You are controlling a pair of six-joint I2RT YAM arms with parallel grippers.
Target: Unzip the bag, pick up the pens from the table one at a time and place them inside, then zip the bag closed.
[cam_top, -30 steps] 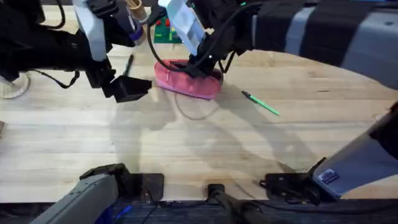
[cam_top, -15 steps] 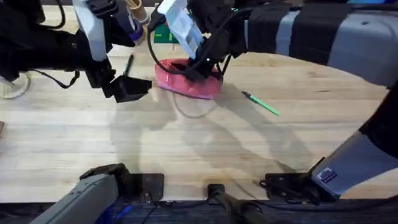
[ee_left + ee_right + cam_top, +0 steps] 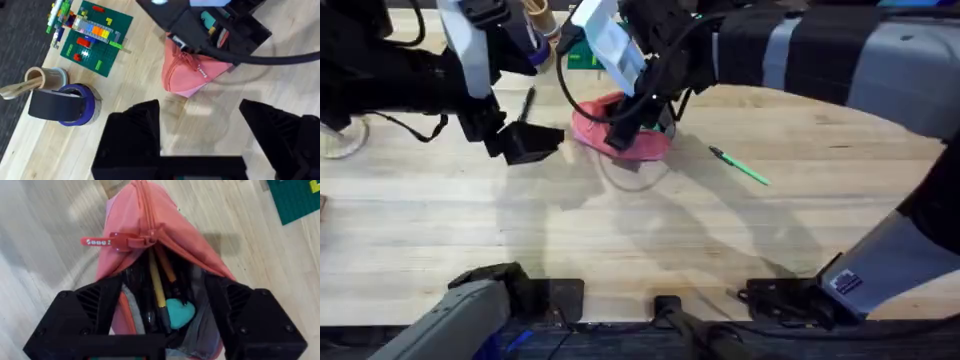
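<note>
A light wooden worktop seen from above, with two robot arms reaching over its far half. A pink-red fabric pencil pouch lies near the far middle of the worktop, one end lifted a little. The right gripper is down over the pouch, its black jaws spread to either side of the pouch's open end without pinching it. From the right wrist camera, the pouch is partly unzipped: the zip is closed along the far stretch and open at the near end, with the slider and its red pull tab sitting where the two meet. Inside the opening are a yellow pencil-like stick, some dark pens and a turquoise rubbery piece.

A bright green pen lies on the worktop to the right of the pouch, apart from it. A black pen lies to the left of the pouch, near the left arm.

The left gripper hangs above the worktop to the left of the pouch, its jaws spread wide and holding nothing. Its wrist camera shows the pouch ahead, a green building-brick plate with coloured bricks, and a roll of blue tape beside a brownish cup holding wooden sticks.
</note>
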